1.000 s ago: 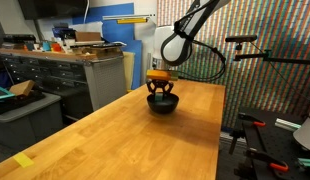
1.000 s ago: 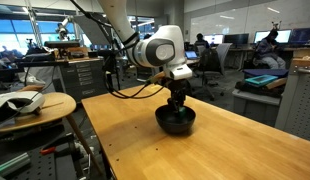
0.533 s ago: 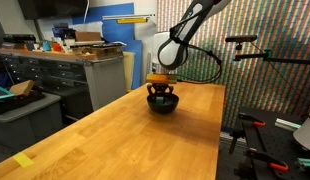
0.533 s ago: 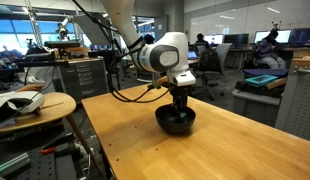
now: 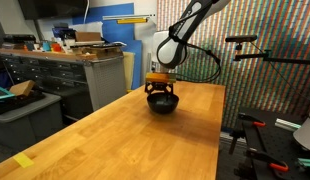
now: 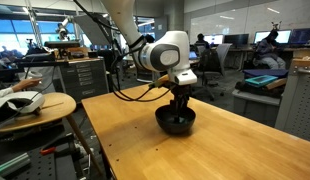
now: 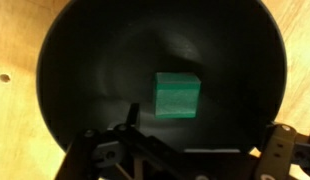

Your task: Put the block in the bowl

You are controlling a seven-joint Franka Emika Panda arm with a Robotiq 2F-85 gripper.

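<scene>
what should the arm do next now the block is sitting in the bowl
Probably lift straight up and clear. In the wrist view the block lies free on the floor of the bowl, and the fingers stand apart, gripping nothing, so only the retreat seems left.

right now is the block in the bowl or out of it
In. The wrist view shows the block lying on the floor of the bowl, not gripped.
</scene>
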